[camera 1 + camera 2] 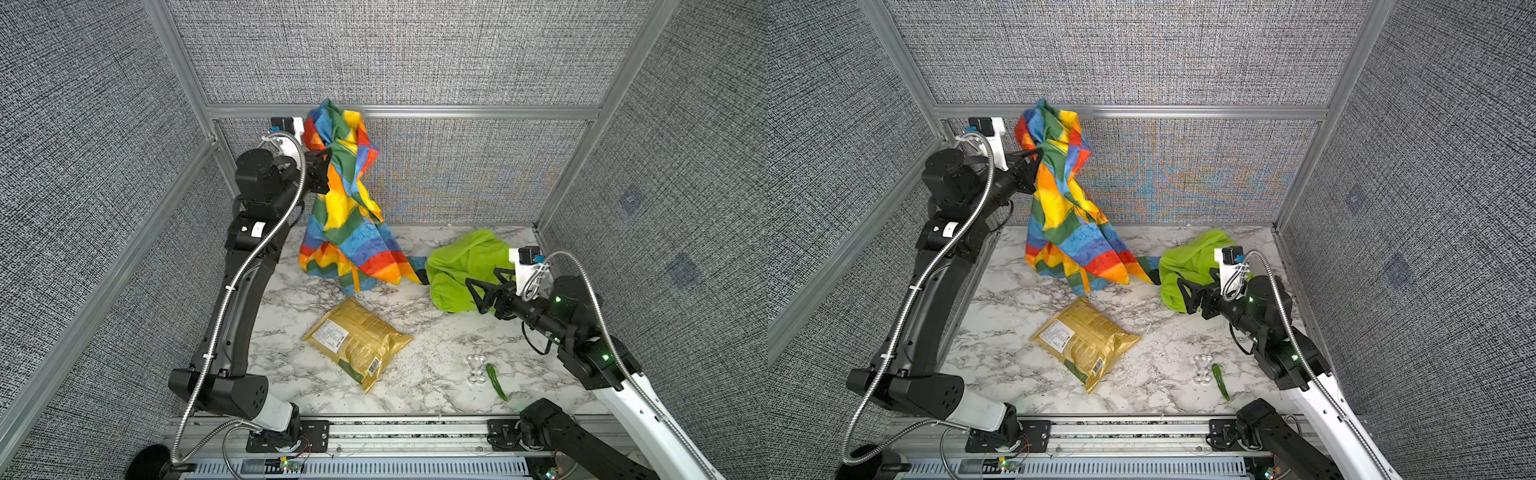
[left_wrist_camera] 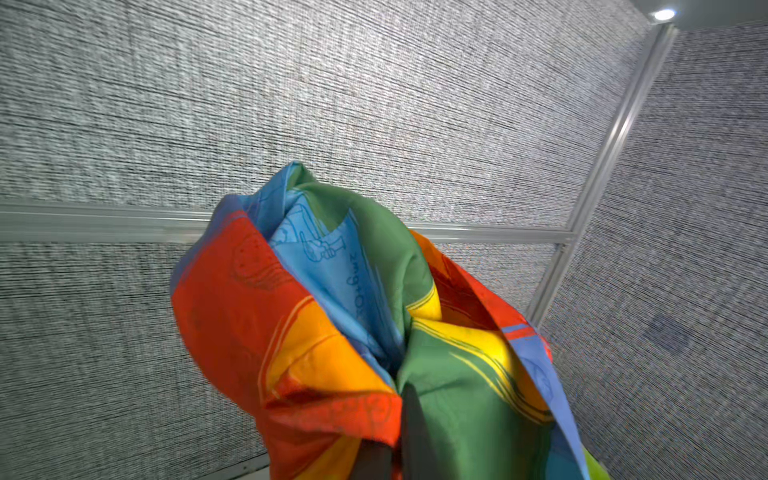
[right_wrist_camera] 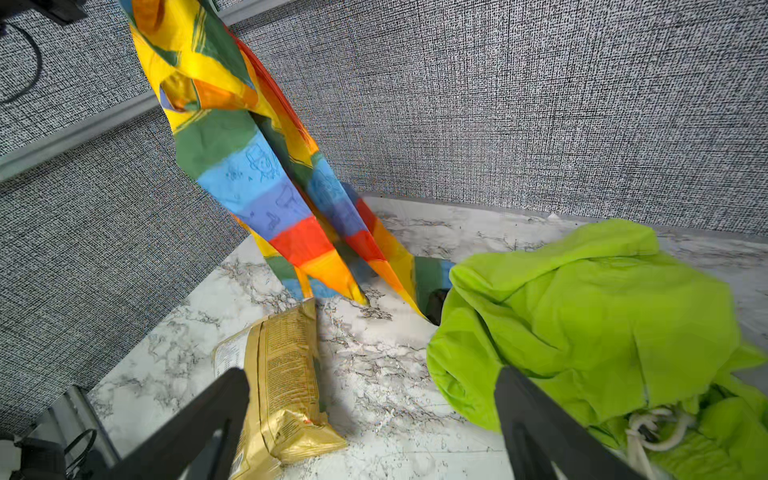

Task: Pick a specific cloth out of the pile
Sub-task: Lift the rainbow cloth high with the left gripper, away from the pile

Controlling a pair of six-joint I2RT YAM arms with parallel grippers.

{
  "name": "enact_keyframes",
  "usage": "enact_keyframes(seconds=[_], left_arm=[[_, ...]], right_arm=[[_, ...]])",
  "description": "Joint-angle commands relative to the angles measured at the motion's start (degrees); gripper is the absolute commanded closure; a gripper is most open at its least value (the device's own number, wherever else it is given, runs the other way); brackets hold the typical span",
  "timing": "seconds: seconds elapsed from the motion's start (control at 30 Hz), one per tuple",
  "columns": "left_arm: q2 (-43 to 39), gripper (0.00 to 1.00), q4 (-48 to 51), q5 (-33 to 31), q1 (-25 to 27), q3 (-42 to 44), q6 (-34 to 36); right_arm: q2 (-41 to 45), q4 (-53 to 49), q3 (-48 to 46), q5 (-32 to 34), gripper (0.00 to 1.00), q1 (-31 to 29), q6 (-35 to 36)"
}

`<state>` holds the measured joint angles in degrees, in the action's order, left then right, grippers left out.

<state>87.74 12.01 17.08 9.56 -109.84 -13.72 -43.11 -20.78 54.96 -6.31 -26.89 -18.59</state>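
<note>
While the left gripper (image 1: pixel 327 160) is holding the cloth (image 1: pixel 345 208) high over the far left part of the table (image 1: pixel 436 374), its fingers (image 2: pixel 411 424) are pressing together on a bunched fold of it. In both top views the cloth is hanging from that grip in a long drape of red, orange, yellow, green and blue patches, with a loose crest standing up above the grip in front of the back wall (image 1: pixel 415 50). Its lower edge is reaching down to the table just beyond the bag (image 1: pixel 357 338); whether it is touching the marble I cannot tell. One lower corner is trailing to the right and meeting the edge of the pile (image 1: pixel 461 266), where a bit of dark cloth (image 3: pixel 436 303) is showing beside the green cloth (image 3: pixel 602 316).

The pile is lying at the far right of the table, the green cloth covering most of it, with a white drawstring (image 3: pixel 652 432) showing at its near side.

The right gripper (image 1: pixel 482 277) is pointing at the pile's near left edge with its fingers (image 3: pixel 199 428) spread wide and nothing between them. In the right wrist view one finger is crossing in front of the green cloth and one in front of the bag.

The bag is lying flat near the middle, apart from both cloths. A small clear piece (image 1: pixel 476 370) and a thin green piece (image 1: pixel 496 381) are lying side by side near the front right.
</note>
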Motion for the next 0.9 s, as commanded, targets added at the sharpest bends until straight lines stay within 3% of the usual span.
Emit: enact_keyframes(seconds=[0.0,0.3,0.57,0.87], left_arm=[[1.96,1.0,0.6,-1.16,-2.75,-5.87,0.62],[9.55,1.0,3.46,-0.39,-10.4,-23.75,-1.74],[10.24,1.0,-3.21,5.21,-13.01,-23.88,-8.91],[9.83,1.0,-8.22,10.08,-13.01,-11.85,-9.99]], right_arm=[[0.33,0.64,-0.41,-0.63,0.03,0.0,0.42],[1.22,-0.2,-0.75,-0.73,0.03,0.0,0.18],[0.98,0.29,-1.34,-0.75,0.03,0.0,-0.56],[1.54,0.33,-2.55,-0.54,0.03,-0.01,-1.45]])
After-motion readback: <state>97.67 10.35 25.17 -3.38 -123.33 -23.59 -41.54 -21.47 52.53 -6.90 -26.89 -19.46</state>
